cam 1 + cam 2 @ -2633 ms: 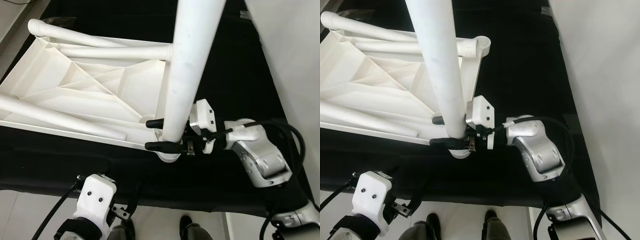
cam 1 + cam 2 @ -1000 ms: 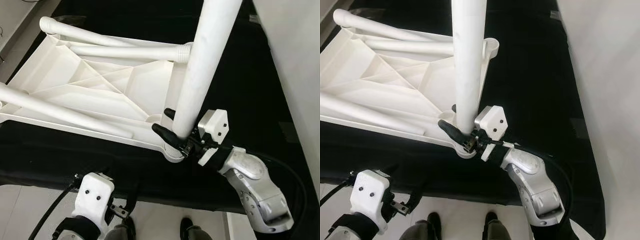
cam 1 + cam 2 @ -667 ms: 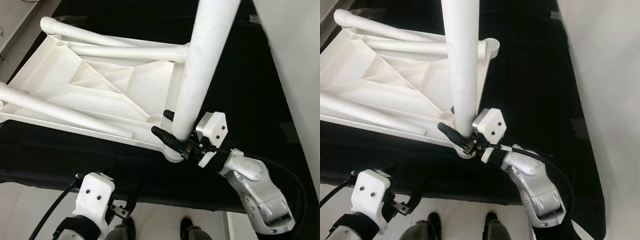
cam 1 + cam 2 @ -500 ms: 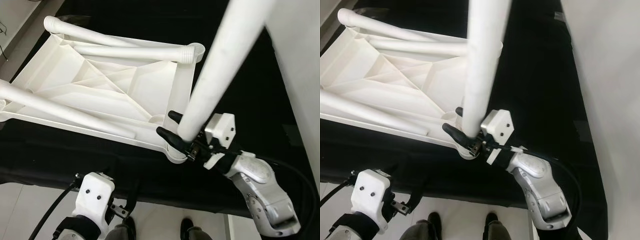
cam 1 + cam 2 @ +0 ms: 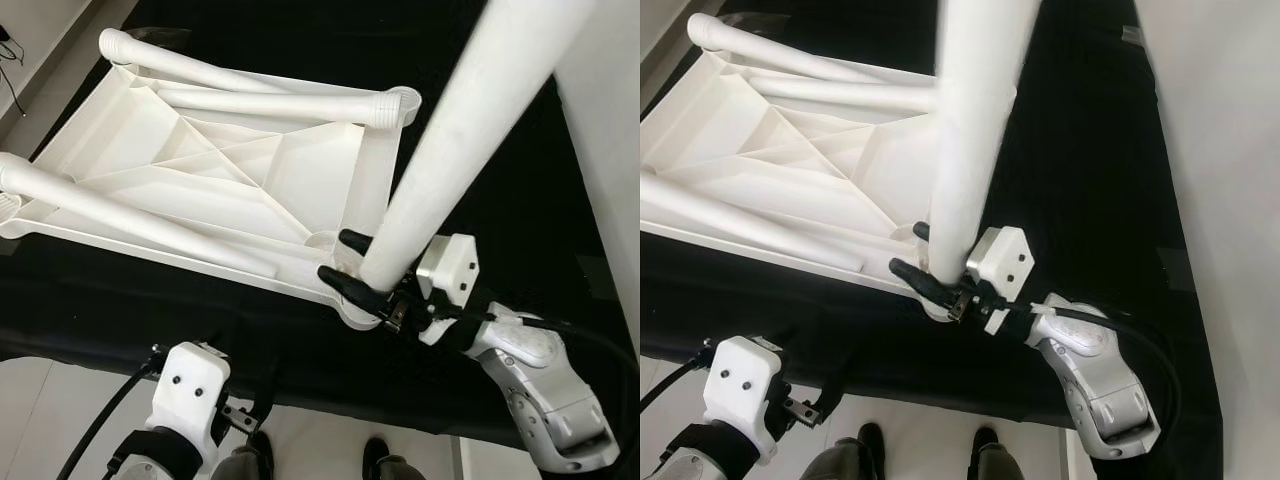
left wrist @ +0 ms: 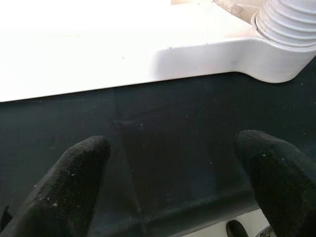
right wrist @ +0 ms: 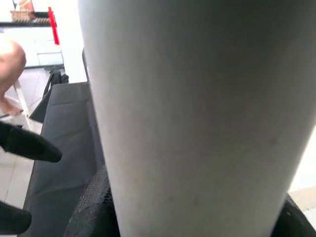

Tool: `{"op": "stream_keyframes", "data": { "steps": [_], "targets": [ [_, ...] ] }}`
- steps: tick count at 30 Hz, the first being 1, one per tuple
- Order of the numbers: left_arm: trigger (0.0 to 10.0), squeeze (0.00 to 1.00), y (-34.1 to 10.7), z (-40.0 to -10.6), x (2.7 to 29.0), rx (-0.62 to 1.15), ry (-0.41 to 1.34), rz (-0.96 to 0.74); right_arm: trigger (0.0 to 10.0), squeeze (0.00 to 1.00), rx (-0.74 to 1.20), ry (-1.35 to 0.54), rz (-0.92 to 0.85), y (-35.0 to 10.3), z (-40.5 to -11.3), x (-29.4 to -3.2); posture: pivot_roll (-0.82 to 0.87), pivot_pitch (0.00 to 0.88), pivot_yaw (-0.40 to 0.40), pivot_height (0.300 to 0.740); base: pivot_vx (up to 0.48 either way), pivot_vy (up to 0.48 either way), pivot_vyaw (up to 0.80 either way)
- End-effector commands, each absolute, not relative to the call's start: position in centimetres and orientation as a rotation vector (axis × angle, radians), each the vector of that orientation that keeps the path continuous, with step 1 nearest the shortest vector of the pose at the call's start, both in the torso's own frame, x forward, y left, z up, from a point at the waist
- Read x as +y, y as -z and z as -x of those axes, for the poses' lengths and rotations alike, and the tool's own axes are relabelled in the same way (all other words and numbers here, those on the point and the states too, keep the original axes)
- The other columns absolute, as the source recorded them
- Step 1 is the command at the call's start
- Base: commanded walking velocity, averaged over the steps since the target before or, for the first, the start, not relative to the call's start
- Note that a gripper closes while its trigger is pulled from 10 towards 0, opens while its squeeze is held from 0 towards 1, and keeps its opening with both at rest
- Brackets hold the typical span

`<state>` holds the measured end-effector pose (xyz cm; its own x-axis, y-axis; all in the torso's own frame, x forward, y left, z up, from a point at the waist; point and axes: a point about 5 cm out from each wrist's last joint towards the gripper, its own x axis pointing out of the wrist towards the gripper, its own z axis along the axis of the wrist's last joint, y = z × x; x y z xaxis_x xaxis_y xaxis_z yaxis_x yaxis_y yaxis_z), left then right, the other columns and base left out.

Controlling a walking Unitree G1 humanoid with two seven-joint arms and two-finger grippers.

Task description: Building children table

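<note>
The right gripper (image 5: 357, 262) is clamped on the white table leg (image 5: 440, 160), its two black fingers (image 5: 345, 284) pressed to either side of the leg's lower end. From that grip the leg rises steeply and leans away from the wrist, towards the camera's upper right. In the right wrist view the leg (image 7: 197, 113) stands hard against the lens, black pads hugging both of its edges.

Right at the fingertips sits the corner socket (image 5: 358, 312) of the upturned white tabletop (image 5: 220, 185). The leg's foot is at that socket, just above or touching it; whether it is seated cannot be told, as the fingers cover the joint.

The tabletop lies underside up on a black cloth (image 5: 480, 210), spreading away from the right gripper's tips, its ribs showing.

Count the legs: four. One in the grip, and three more lying across the underside: two (image 5: 250, 90) along the far edge, each ending at a ribbed collar by a far corner, the other (image 5: 130, 220) running along the near edge towards the gripper.

The left gripper (image 6: 173, 182) hangs low by the near edge of the cloth, fingers spread wide with nothing between them. Ahead of it is the tabletop's rim (image 6: 123, 61) and a ribbed socket (image 6: 286, 24).
</note>
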<state>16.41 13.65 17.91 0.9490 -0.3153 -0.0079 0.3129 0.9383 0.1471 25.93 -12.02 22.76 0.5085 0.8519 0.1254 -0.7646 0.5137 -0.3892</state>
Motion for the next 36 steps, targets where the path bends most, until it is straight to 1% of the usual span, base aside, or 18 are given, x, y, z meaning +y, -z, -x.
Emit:
{"op": "stream_keyframes", "data": {
  "steps": [1, 4, 11, 15, 18, 21, 22, 23, 24, 26, 28, 31, 33, 36],
  "targets": [
    [10.0, 0.0, -17.4, -16.2, 13.9, 0.02, 0.32, -0.162, 10.0, 0.0, -0.038, -0.979, 0.335, -17.9, -26.5, -13.1, 0.03, 0.403, 0.016, 0.74, 0.0, 0.0, 0.0],
    [10.0, 0.0, -17.4, -16.2, 13.9, 0.02, 0.32, -0.162, 10.0, 0.0, 0.004, -0.977, 0.38, -17.8, -27.1, -13.1, 0.03, 0.404, 0.015, 0.74, 0.0, 0.0, 0.0],
    [10.0, 0.0, -17.4, -16.2, 13.9, 0.02, 0.32, -0.161, 10.0, 0.0, 0.032, -0.944, 0.363, -17.9, -27.8, -13.1, 0.04, 0.407, 0.011, 0.74, 0.0, 0.0, 0.0],
    [10.0, 0.0, -17.5, -16.1, 13.9, 0.02, 0.315, -0.161, 10.0, 0.0, 0.088, -0.884, 0.318, -17.4, -28.1, -13.2, 0.04, 0.411, 0.009, 0.74, 0.0, 0.0, 0.0],
    [10.0, 0.0, -17.5, -16.1, 13.9, 0.02, 0.315, -0.161, 10.0, 0.0, 0.102, -0.876, 0.307, -17.3, -28.1, -13.2, 0.04, 0.411, 0.009, 0.74, 0.0, 0.0, 0.0],
    [10.0, 0.0, -17.5, -16.0, 13.9, 0.021, 0.315, -0.16, 10.0, 0.0, 0.135, -0.785, 0.25, -16.7, -28.1, -13.4, 0.03, 0.415, 0.012, 0.74, 0.0, 0.0, 0.0],
    [10.0, 0.0, -17.5, -16.0, 13.9, 0.021, 0.315, -0.16, 10.0, 0.0, 0.135, -0.785, 0.25, -16.7, -28.1, -13.4, 0.03, 0.415, 0.012, 0.74, 0.0, 0.0, 0.0],
    [10.0, 0.0, -17.5, -16.0, 13.9, 0.022, 0.316, -0.159, 10.0, 0.0, 0.133, -0.745, 0.199, -16.5, -28.1, -13.5, 0.03, 0.415, 0.013, 0.74, 0.0, 0.0, 0.0],
    [10.0, 0.0, -17.5, -16.0, 13.9, 0.022, 0.316, -0.159, 10.0, 0.0, 0.133, -0.745, 0.199, -16.5, -28.1, -13.5, 0.03, 0.415, 0.013, 0.74, 0.0, 0.0, 0.0],
    [10.0, 0.0, -17.5, -16.0, 13.9, 0.023, 0.318, -0.158, 10.0, 0.0, 0.071, -0.724, 0.104, -16.9, -27.9, -13.3, 0.03, 0.415, 0.014, 0.74, 0.0, 0.0, 0.0],
    [10.0, 0.0, -17.5, -16.0, 13.9, 0.024, 0.318, -0.158, 10.0, 0.0, 0.047, -0.717, 0.069, -17.0, -27.8, -13.3, 0.03, 0.414, 0.015, 0.74, 0.0, 0.0, 0.0],
    [10.0, 0.0, -17.4, -16.1, 13.9, 0.024, 0.319, -0.158, 10.0, 0.0, 0.027, -0.712, 0.049, -17.0, -27.7, -13.3, 0.03, 0.414, 0.015, 0.74, 0.0, 0.0, 0.0],
    [10.0, 0.0, -17.4, -16.1, 14.0, 0.024, 0.319, -0.159, 10.0, 0.0, -0.02, -0.705, 0.016, -17.3, -27.5, -13.4, 0.03, 0.412, 0.016, 0.74, 0.0, 0.0, 0.0],
    [10.0, 0.0, -17.4, -16.1, 14.0, 0.024, 0.317, -0.161, 10.0, 0.0, -0.066, -0.734, 0.028, -17.6, -27.0, -13.0, 0.03, 0.408, 0.018, 0.74, 0.0, 0.0, 0.0]
  ]
}}
